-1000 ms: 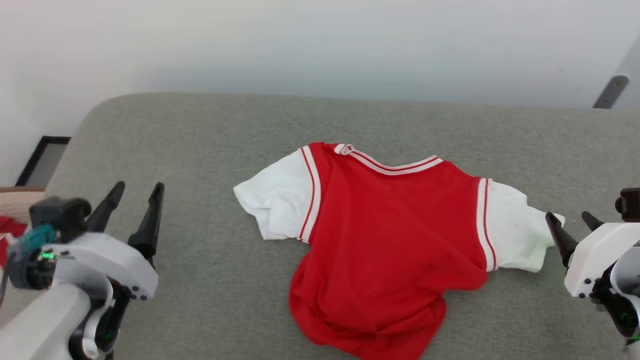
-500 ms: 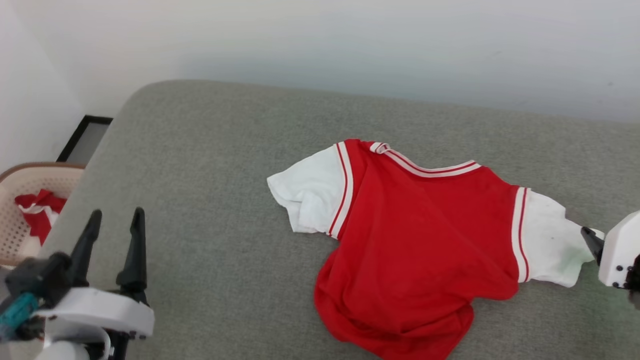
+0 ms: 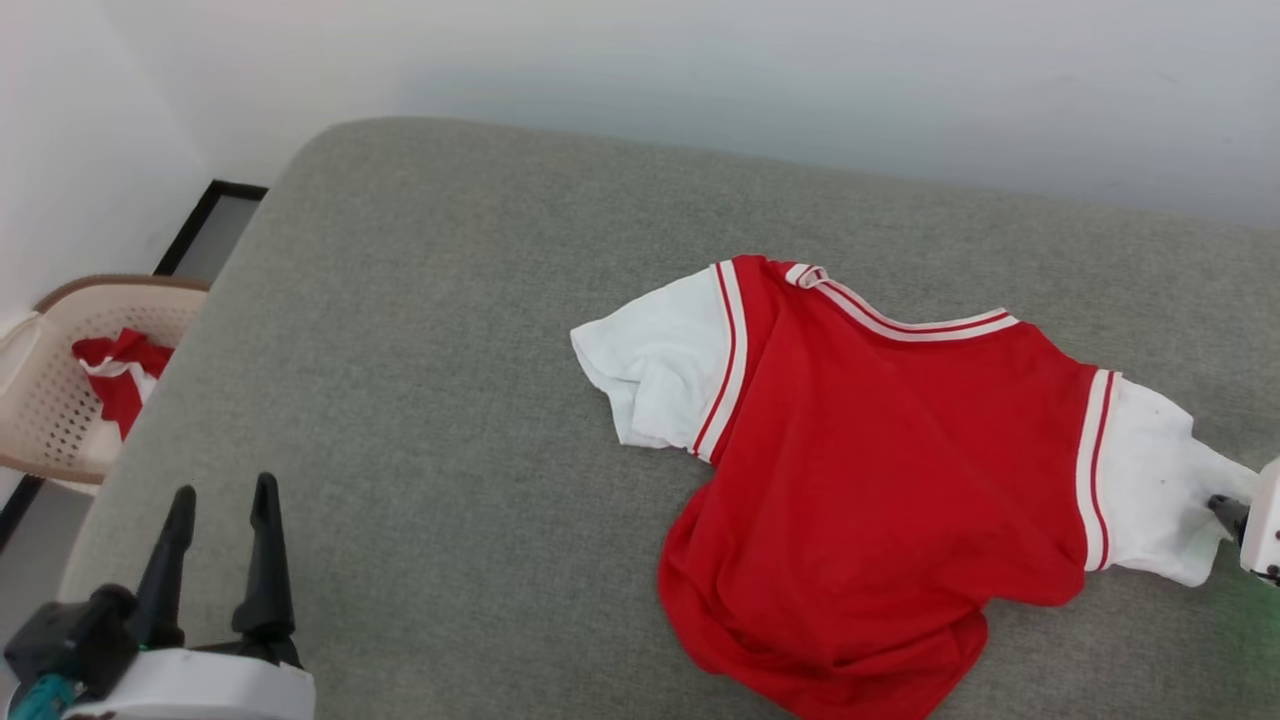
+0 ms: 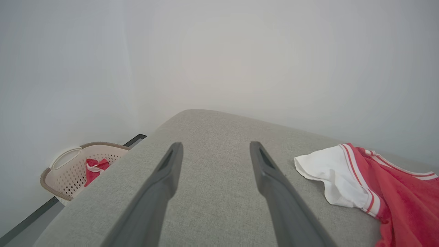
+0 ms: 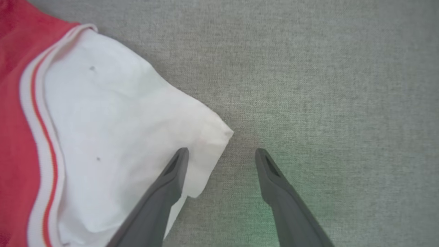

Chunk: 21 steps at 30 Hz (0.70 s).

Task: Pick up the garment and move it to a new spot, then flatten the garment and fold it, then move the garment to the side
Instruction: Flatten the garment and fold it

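The red jersey shirt with white short sleeves (image 3: 880, 480) lies rumpled, hem bunched, toward the right edge of the grey fabric-covered bench (image 3: 420, 300). The right pincer (image 5: 222, 152) hangs spread astride the sleeve tip nearest that edge. The left pincer (image 3: 225, 490), also spread, hovers by the front-left corner. This is probably the flattening step: next, nip that sleeve and draw it outward.

Our head camera has swung left, so the large red jersey shirt with white sleeves (image 3: 880, 470) now shows further right, and a beige perforated plastic basket (image 3: 45, 410) holding a small red-and-white cloth (image 3: 120, 375) has come into view. Our left gripper (image 3: 225, 487) sits lower in frame; our right gripper (image 5: 222, 151) has slipped to the right edge, one dark fingertip (image 3: 1222, 503) left showing.
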Tool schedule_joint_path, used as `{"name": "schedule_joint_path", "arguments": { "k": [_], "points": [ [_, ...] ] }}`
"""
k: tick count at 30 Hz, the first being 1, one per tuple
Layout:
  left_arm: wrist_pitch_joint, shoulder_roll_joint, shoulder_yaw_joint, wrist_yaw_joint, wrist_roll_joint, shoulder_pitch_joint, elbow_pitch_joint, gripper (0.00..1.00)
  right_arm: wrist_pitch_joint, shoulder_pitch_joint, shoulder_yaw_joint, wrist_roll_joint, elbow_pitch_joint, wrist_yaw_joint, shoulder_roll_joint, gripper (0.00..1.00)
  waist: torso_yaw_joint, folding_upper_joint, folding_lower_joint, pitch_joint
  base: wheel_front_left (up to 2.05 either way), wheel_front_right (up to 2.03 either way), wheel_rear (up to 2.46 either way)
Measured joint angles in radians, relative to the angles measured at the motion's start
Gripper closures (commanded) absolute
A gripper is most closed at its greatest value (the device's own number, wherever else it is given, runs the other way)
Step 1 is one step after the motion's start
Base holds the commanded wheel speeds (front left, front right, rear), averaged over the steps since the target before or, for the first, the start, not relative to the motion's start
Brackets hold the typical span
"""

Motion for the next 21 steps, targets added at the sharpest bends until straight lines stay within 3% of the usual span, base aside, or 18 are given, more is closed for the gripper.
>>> {"name": "schedule_joint_path", "arguments": {
  "k": [4,5,6,14,21],
  "points": [
    [0.0,-0.042,0.04,-0.03,0.034,0.016,-0.001,0.0,0.016,-0.022,-0.032,-0.015,0.045,0.0,0.015,0.0,0.01,0.0,0.0,0.008,0.0,0.0,0.0],
    [0.0,-0.049,0.049,-0.037,0.042,0.018,0.001,0.0,0.017,-0.028,-0.04,-0.016,0.055,0.0,0.02,0.61,0.012,0.0,0.0,0.009,0.0,0.0,0.0],
    [0.0,-0.055,0.056,-0.045,0.05,0.019,0.003,0.0,0.017,-0.033,-0.043,-0.021,0.063,-0.001,0.022,1.0,0.014,0.0,0.0,0.01,0.0,0.0,0.0],
    [0.0,-0.115,0.122,-0.092,0.088,0.021,0.015,0.0,-0.001,-0.058,-0.04,-0.039,0.084,0.0,0.03,1.0,0.013,0.0,0.0,0.013,0.0,0.0,0.0],
    [0.0,-0.147,0.153,-0.123,0.117,0.03,0.02,0.0,-0.035,-0.061,-0.029,-0.048,0.08,0.0,-0.035,1.0,0.0,0.0,0.0,0.012,0.0,0.0,0.0]
  ]
}}
